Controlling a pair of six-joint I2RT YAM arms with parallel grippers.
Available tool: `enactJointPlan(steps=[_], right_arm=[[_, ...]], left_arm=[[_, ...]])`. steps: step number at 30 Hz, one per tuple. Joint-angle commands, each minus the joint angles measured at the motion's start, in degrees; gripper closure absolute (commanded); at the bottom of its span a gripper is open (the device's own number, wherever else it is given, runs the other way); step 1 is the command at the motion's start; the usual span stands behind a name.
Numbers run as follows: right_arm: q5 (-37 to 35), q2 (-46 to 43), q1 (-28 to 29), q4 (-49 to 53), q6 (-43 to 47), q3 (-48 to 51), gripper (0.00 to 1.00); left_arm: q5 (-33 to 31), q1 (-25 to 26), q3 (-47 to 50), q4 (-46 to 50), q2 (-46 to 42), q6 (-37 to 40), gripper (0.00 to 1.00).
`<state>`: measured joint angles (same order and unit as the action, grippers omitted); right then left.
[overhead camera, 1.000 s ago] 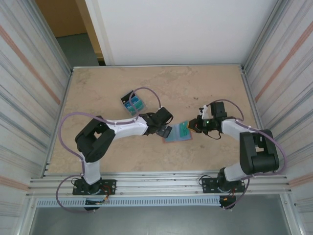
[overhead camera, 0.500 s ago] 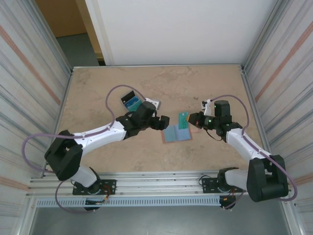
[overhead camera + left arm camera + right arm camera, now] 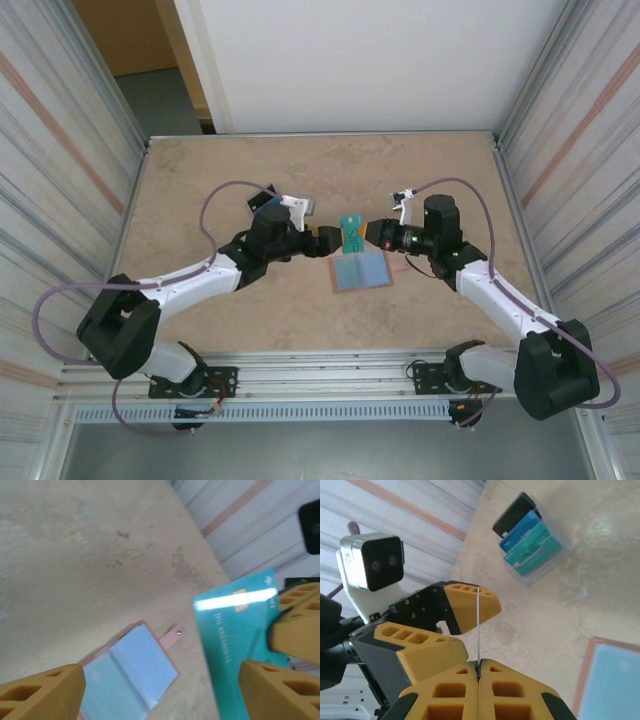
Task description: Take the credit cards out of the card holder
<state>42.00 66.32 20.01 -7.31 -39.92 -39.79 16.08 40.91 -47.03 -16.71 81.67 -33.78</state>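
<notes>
Beige marbled tabletop [image 3: 200, 190] bears the open salmon-pink bifold card holder [image 3: 361, 270], while above it the right gripper [image 3: 373, 233] pinches a thin teal plastic credit card [image 3: 351, 234], the left gripper [image 3: 328, 240] straddling it wide-jawed; advise centring pads before closing.

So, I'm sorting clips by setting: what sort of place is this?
Probably a robot lab test cell, not a home: a stone-patterned tabletop fenced by striped, curtain-like sheeting at the sides, with an aluminium rail along its near edge.

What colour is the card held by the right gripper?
The card is teal; the left wrist view shows it best.
</notes>
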Motion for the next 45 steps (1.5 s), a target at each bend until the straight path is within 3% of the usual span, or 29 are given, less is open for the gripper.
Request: enactJointPlan(steps=[1,6,9,13,20,27,29,32,33,36,37,38,39,45], right_arm=[[2.4,-0.1,1.0,3.5,5.1,-3.2,0.97],[4.0,-0.7,3.0,8.9,11.4,-6.3,0.97],[3.8,-1.2,4.7,15.7,18.4,-9.2,0.97],[3.9,-0.8,5.5,24.1,27.0,-12.4,0.98],[7.3,0.7,6.0,31.4,36.0,-16.4,0.98],[10.4,2.7,7.1,36.4,41.7,-19.7,0.98],[10.8,3.2,7.3,36.3,42.1,-20.0,0.98],[10.8,3.8,7.5,36.1,42.6,-20.5,0.97],[10.4,3.8,7.5,36.0,42.6,-20.5,0.96],[8.8,3.6,7.2,35.1,41.9,-20.2,0.8],[8.6,3.4,6.8,34.3,41.2,-19.8,0.61],[8.9,3.1,6.4,33.5,40.3,-19.4,0.49],[9.5,2.8,5.8,32.1,39.2,-18.8,0.43],[6.9,-2.9,3.5,18.0,27.3,-11.1,0.38]], left_arm=[[7.2,-1.7,-0.9,-2.9,-2.3,3.0,0.2],[13.4,-3.5,-2.0,-1.5,-3.1,7.2,0.2],[19.4,-4.2,-4.9,4.3,-3.9,15.7,0.19],[21.7,-4.7,-9.5,16.0,-5.6,28.0,0.2],[29.7,-4.9,-14.2,27.2,-4.8,41.1,0.24],[36.6,-5.0,-16.1,29.2,-1.7,42.2,0.53],[37.2,-5.0,-16.6,29.9,-1.0,42.6,0.67],[37.5,-4.9,-17.0,30.8,-0.5,43.0,0.99],[37.6,-4.9,-17.0,30.9,-0.5,43.0,1.0],[37.6,-4.9,-16.3,30.5,-1.5,42.7,1.0],[36.8,-4.9,-15.7,29.7,-2.1,42.3,1.0],[35.9,-5.0,-14.9,28.7,-2.8,41.6,1.0],[34.6,-5.0,-13.9,27.1,-3.8,40.7,1.0],[21.6,-5.2,-3.9,11.8,-12.5,30.3,1.0]])
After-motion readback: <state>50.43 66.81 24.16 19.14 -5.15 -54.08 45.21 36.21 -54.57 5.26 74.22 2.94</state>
